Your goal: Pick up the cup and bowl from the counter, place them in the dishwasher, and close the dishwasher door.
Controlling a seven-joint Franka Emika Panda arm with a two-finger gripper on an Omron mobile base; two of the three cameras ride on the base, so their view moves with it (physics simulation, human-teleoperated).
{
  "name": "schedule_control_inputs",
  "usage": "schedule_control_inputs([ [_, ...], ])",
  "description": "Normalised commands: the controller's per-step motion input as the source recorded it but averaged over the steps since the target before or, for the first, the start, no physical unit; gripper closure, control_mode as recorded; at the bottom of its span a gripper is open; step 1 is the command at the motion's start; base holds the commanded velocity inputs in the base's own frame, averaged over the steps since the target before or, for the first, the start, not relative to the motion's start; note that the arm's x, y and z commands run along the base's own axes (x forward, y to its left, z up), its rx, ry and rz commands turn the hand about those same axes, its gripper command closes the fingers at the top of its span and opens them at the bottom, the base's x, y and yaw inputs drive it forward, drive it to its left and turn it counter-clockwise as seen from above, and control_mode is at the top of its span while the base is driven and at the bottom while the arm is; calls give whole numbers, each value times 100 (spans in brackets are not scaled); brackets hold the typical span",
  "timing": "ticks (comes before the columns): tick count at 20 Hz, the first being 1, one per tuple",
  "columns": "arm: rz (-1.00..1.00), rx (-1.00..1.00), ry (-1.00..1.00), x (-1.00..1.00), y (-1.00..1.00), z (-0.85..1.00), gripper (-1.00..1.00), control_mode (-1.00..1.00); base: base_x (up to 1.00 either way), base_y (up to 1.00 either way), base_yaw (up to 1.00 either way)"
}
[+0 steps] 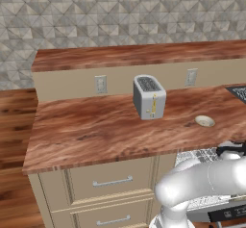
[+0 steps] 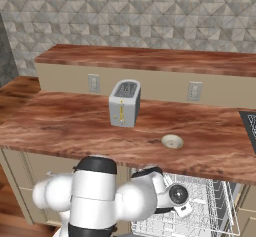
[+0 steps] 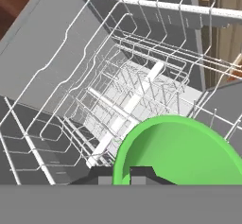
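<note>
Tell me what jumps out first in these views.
The bright green cup in the hand view, held at the hand just above the white wire rack of the open dishwasher. Next, the silver toaster standing mid-counter. A small cream bowl lies to its right, near the counter's front edge.

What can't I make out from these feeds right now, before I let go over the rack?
- Green cup: hand view; its lower part is cut off by the bottom edge, so the jaws' grip on the rim is unclear.
- Gripper: right base view; hidden behind the arm's own links above the dishwasher rack.
- Small pale item on the counter: left base view; too small to identify as a bowl.
- Dishwasher door: left base view; cut off by the edge.
</note>
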Motion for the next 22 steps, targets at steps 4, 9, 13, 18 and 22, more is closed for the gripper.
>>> schedule_control_inputs([
  [4,-3,0,4,20,0,-36,100,-100,0,0,0],
  [9,-3,0,4,17,0,-39,100,-100,0,0,0],
  [13,-3,0,3,16,0,-37,100,-100,0,0,0],
  [18,-3,0,2,14,-2,-29,100,-100,0,0,0],
  [22,-3,0,1,9,-1,-28,100,-100,0,0,0],
])
